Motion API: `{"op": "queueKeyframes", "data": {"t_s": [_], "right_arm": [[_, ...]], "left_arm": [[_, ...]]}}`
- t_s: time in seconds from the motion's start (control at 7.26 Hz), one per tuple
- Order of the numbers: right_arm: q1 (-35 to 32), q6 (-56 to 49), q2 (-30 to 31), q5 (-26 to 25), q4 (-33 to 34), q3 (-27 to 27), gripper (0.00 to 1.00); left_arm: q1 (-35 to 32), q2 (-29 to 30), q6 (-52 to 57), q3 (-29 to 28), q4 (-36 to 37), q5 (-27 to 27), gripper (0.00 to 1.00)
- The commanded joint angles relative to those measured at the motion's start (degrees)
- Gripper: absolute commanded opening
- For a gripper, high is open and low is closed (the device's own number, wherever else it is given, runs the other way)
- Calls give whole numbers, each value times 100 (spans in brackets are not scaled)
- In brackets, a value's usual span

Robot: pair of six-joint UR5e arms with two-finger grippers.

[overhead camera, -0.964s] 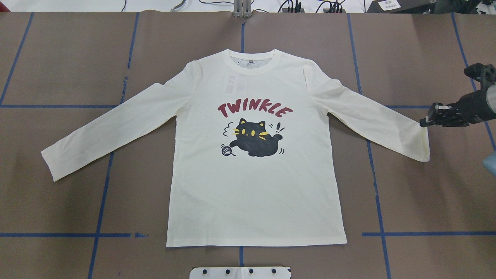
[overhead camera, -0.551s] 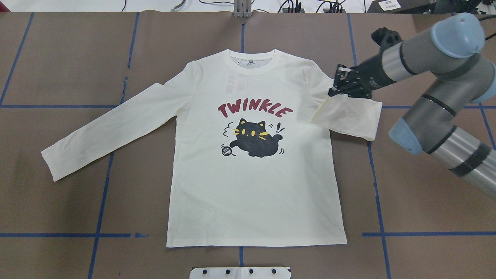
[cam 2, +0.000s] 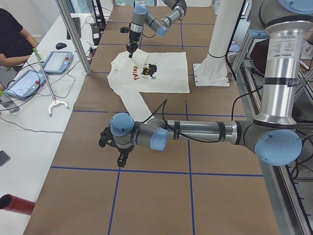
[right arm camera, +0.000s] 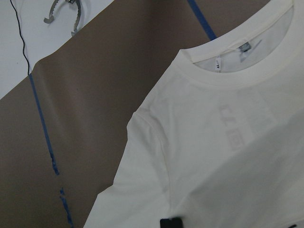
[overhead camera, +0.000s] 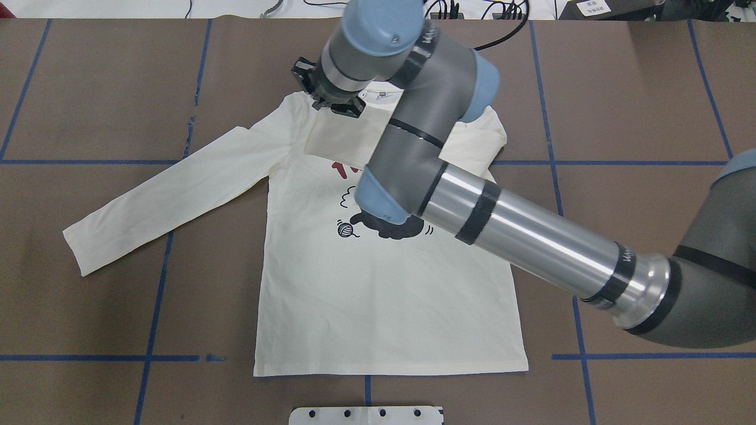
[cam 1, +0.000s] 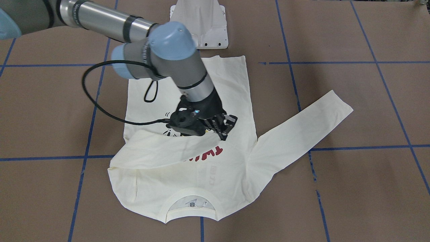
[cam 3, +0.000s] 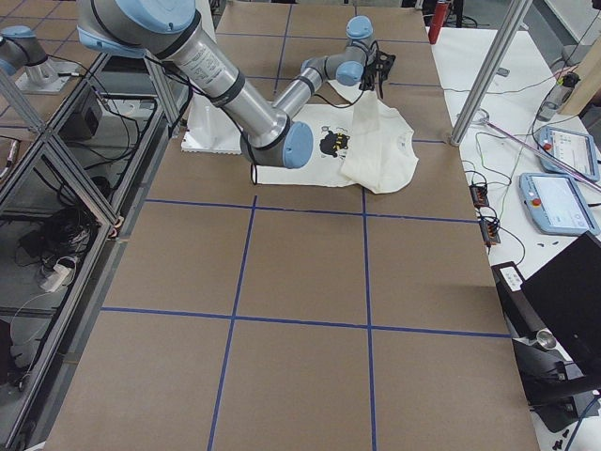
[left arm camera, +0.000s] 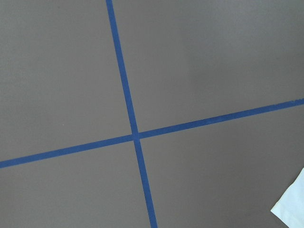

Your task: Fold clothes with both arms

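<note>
Overhead exterior: right claw (overhead camera: 328, 100) pinching sleeve (overhead camera: 336, 139), held up over shirt (overhead camera: 384, 295). Best lower until sleeve lies flat beneath claw, then release.

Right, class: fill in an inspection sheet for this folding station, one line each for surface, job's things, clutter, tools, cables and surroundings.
surface: brown paper-covered table marked with a blue tape grid.
job's things: cream T-shirt lying print-up; folded sleeve across the chest, covering part of the red lettering; spread sleeve flat on the table.
clutter: nothing seen.
grippers: right tool appears shut on the folded sleeve's cuff; left tool hovers over bare table, open or shut cannot be told.
cables: black cable loops off the right arm beside the shirt.
surroundings: seated person and teach pendant at the white side bench.
</note>
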State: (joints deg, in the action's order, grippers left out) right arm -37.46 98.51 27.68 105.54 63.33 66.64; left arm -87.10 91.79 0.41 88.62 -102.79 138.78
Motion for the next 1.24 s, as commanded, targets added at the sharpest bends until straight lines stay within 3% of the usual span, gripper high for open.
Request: {"op": "queueKeyframes", "data": {"t_s": [0.0, 0.14, 0.28, 0.41, 0.55, 0.69, 0.83, 0.96, 1.1], "right_arm": [[404, 54, -647, -750, -768, -1263, 0], [728, 54, -867, -1128, -778, -1441, 0], [845, 46, -930, -1175, -787, -1478, 93], [950, 46, -922, -1297, -1126, -1504, 100], [1134, 46, -887, -1586, -1443, -1504, 100], [1206, 211, -782, -1867, -1794, -1443, 100], [1084, 717, -407, -1818, -1789, -956, 100], [857, 722, 171, -1443, -1771, -185, 100], [489, 722, 690, -639, -1737, 310, 99]], "left_arm": [[9, 6, 3, -28, -13, 9, 100], [9, 6, -6, -11, -4, 96, 100], [35, 14, -6, -28, -22, 506, 100], [157, 14, -14, -46, -126, 588, 100], [463, 14, -215, -29, -371, 693, 100], [779, 6, -1183, -37, -739, 747, 100], [1130, 6, -2515, -29, -1030, 730, 100], [1586, -64, -3329, -63, -1502, 686, 100], [2104, -152, -3789, -64, -1803, 538, 100]]}}
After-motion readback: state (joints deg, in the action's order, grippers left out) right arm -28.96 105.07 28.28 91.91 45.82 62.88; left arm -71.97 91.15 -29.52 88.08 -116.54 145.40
